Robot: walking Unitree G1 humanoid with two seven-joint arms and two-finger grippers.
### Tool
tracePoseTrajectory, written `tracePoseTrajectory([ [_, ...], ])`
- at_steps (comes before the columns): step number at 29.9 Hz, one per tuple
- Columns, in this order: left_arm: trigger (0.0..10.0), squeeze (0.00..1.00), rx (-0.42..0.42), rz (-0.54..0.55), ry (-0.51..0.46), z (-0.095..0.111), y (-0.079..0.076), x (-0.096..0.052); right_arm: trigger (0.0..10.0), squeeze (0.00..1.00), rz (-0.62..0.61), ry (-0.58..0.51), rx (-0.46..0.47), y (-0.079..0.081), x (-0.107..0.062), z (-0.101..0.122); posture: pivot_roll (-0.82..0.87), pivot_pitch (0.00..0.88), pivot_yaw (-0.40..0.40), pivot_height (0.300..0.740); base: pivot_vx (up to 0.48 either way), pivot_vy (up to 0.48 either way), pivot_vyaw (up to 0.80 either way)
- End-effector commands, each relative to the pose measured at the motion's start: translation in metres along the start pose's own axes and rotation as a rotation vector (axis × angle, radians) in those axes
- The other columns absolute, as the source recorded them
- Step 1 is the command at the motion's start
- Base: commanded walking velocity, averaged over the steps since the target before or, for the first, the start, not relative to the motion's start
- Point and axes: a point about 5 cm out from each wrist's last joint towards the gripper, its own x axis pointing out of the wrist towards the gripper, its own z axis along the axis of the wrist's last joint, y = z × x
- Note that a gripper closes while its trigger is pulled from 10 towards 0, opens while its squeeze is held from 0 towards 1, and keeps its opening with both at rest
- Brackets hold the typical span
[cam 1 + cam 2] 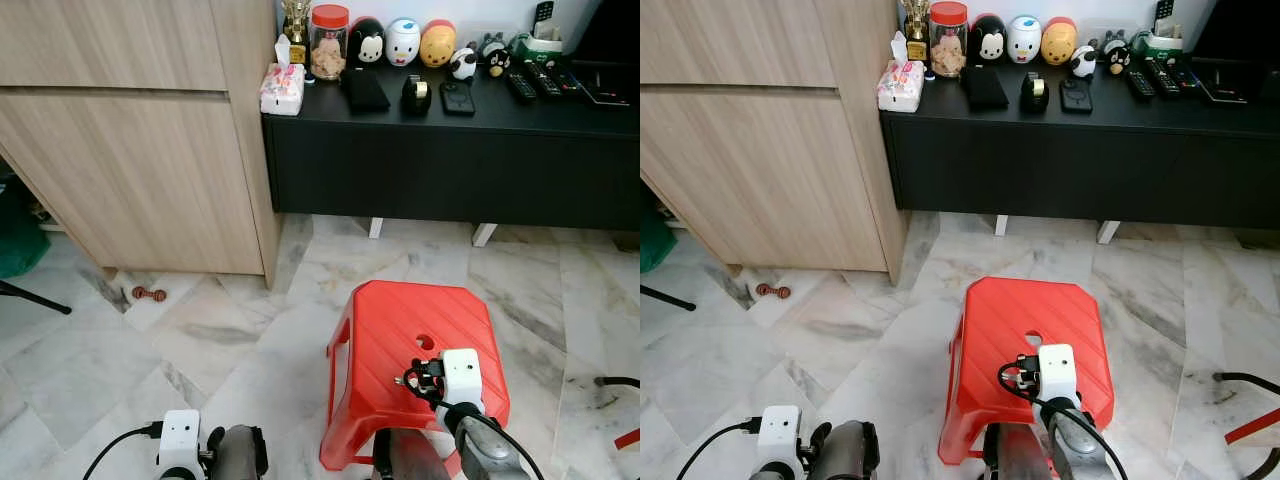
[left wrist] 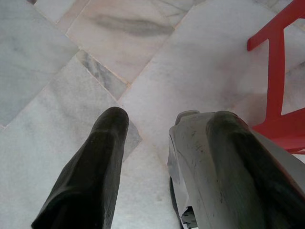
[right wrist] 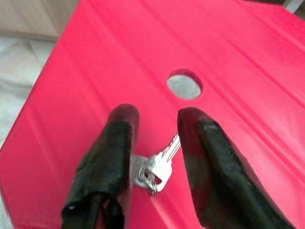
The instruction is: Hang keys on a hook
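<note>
Shiny metal keys [image 3: 157, 167] lie on the smooth red plastic stool [image 3: 86, 71], right between the spread fingers of the right gripper [image 3: 155, 119]. Left gripper [image 2: 159, 124] gapes over marble floor [image 2: 57, 47].

The keys [image 3: 156, 168] are silver, joined on a small metal ring. They lie flat on the seat of the red stool [image 3: 119, 62], near its round hole, one blade pointing toward the hole
</note>
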Motion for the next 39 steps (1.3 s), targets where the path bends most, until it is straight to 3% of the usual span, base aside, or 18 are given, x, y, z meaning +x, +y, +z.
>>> tracePoseTrajectory([
  [1, 10.0, 0.00, 0.007, -0.012, 0.090, -0.021, -0.002, -0.009, 10.0, 1.00, 0.019, 0.039, -0.023, 0.000, -0.004, -0.006, 0.16, 0.135, -0.048, 0.608, 0.000, 0.000, 0.00],
  [12, 10.0, 0.00, 0.009, -0.014, 0.090, -0.021, -0.002, -0.009, 10.0, 1.00, 0.043, 0.114, -0.046, 0.000, -0.008, -0.014, 0.16, 0.134, -0.047, 0.608, 0.000, 0.000, 0.00],
  [13, 10.0, 0.00, 0.009, -0.014, 0.090, -0.021, -0.002, -0.009, 10.0, 0.09, 0.037, 0.118, -0.044, -0.001, -0.006, -0.013, 0.16, 0.135, -0.046, 0.608, 0.000, 0.000, 0.00],
  [14, 10.0, 0.00, 0.009, -0.014, 0.090, -0.021, -0.002, -0.009, 10.0, 0.00, 0.033, 0.118, -0.043, -0.001, -0.006, -0.013, 0.16, 0.135, -0.046, 0.608, 0.000, 0.000, 0.00],
  [39, 10.0, 0.00, 0.012, -0.014, 0.092, -0.022, -0.002, -0.009, 10.0, 0.00, 0.004, 0.182, -0.008, 0.000, -0.001, -0.018, 0.16, 0.139, -0.044, 0.608, 0.000, 0.000, 0.00],
])
